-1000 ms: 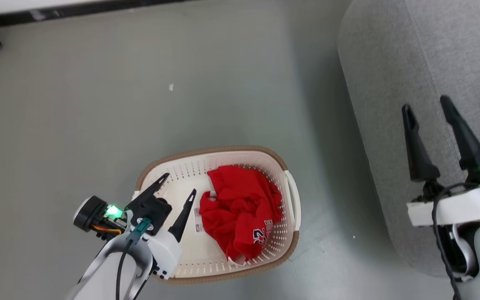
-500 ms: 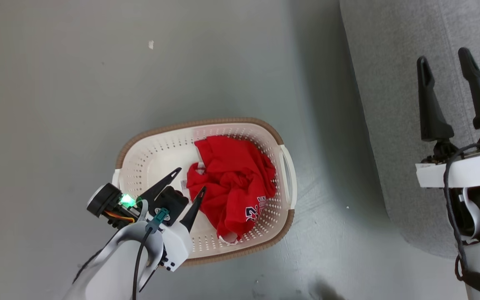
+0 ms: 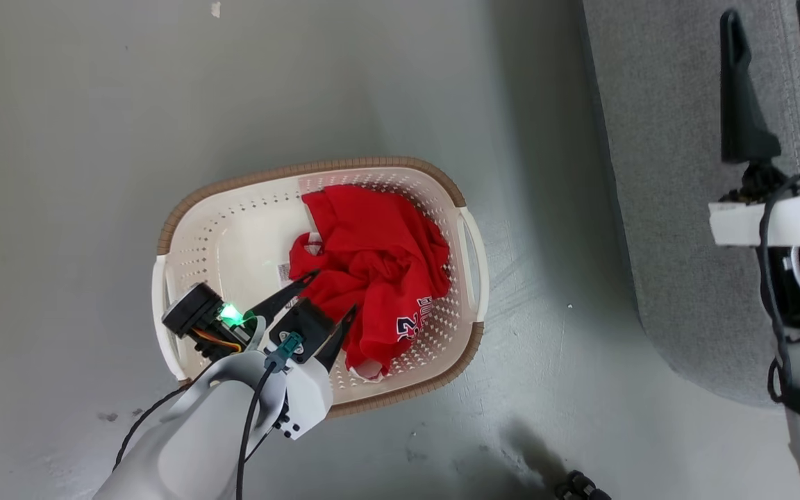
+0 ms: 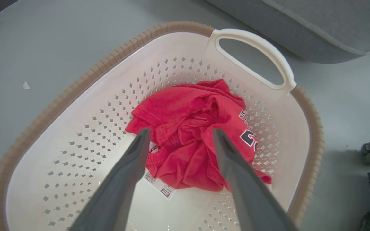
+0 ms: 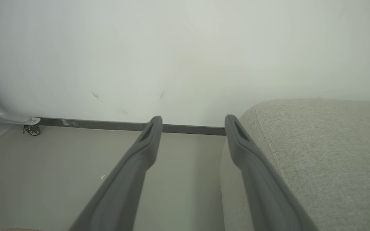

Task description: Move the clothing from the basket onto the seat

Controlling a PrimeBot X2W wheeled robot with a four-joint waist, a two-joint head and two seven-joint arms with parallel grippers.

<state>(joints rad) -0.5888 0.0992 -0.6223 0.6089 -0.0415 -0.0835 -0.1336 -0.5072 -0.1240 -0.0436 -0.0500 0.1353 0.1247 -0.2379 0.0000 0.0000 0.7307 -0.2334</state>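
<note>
The clothing (image 3: 372,257) is a crumpled bright red jersey with navy-and-white numbers, and it lies in a heap inside the laundry basket (image 3: 233,229), bunched toward the end nearer the sofa. A white care label (image 4: 159,187) sticks out from under it onto the bare basket bottom. The basket stands on the grey floor (image 3: 94,104), near the sofa but apart from it, with one white handle (image 4: 255,54) facing that way. My left gripper (image 3: 333,292) hangs over the basket interior with its two dark fingers spread wide. In the left wrist view the tips straddle the near edge of the red heap and nothing is pinched between them. I cannot tell from here whether they touch the fabric. My right gripper (image 5: 193,118) is likewise spread apart and holds nothing. It is up beside the rounded edge of the light grey sofa (image 3: 664,173) and points toward a white wall (image 5: 185,48) with a dark skirting strip. A small caster (image 5: 32,130) stands on the floor by that wall.
</note>
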